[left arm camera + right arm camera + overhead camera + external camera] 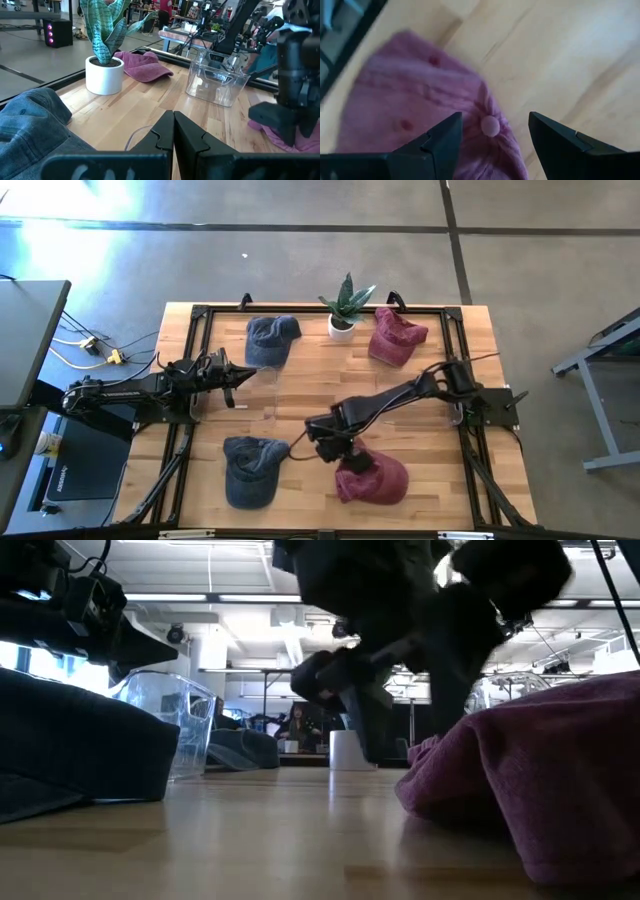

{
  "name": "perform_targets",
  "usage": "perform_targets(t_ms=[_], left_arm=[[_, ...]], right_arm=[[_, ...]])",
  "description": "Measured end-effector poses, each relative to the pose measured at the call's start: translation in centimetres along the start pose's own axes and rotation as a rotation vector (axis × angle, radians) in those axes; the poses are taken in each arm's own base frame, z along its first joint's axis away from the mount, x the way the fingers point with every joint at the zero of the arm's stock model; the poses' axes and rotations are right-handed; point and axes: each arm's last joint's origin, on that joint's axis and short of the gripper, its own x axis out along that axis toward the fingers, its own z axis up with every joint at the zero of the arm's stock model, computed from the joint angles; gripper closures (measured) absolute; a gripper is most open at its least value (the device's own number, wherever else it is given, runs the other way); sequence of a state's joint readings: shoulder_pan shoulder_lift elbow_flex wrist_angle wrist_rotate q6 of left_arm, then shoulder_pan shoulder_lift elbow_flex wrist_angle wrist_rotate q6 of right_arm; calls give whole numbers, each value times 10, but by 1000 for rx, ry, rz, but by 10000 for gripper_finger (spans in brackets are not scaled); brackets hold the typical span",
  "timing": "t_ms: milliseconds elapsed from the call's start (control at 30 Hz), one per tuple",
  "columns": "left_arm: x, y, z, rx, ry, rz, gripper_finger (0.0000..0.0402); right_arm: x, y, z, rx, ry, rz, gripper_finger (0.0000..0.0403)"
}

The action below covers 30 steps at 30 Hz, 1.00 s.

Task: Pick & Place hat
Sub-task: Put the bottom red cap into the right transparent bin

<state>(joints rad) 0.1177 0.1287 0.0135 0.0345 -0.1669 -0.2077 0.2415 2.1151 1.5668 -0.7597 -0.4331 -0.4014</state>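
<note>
On the counter (pixel 300 380) the near maroon hat (pixel 372 477) lies right of centre. My right hand (pixel 492 132) hovers over its crown, spread, holding nothing. I'd drop straight down so the fingers straddle the top button (pixel 489 125). My left hand (pixel 173 131) waits far left, pressed together.

You look down on a wood table (pixel 330 380) standing on a grey concrete floor (pixel 300 260), crossed by dark seam lines at 12 o'clock. A grey desk (pixel 25 330) sits at 9 o'clock, with cables (pixel 85 345) trailing beside it on the floor. A grey metal frame (pixel 605 390) stands at 3 o'clock. Glare washes the floor toward 10 o'clock. Across the table you see a white ceiling (pixel 230 580) with strip lights, white pillars and a person (pixel 297 728) far off.
</note>
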Motion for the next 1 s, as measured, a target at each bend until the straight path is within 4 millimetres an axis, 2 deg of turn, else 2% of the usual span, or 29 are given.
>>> perform_targets(t_ms=[167,400,500,633,700,767,900,1000], left_arm=[[0,0,0,0,0,0,401],[0,0,0,0,1,-1,401],[0,0,0,0,0,0,401],[0,0,0,0,0,-1,401],[0,0,0,0,0,0,401],[0,0,0,0,1,-1,401],[0,0,0,0,0,0,401],[0,0,0,0,0,0,401]], right_arm=[[12,4,-9,-94,57,-34,185],[28,3,-27,-177,61,-61,221],[33,3,-32,-178,64,-63,268],[31,4,-33,-118,69,-24,373],[24,5,-31,-64,80,13,390],[10,7,-27,15,88,58,379],[-54,4,-7,107,-30,68,392],[-93,-2,-8,175,-7,-77,394]])
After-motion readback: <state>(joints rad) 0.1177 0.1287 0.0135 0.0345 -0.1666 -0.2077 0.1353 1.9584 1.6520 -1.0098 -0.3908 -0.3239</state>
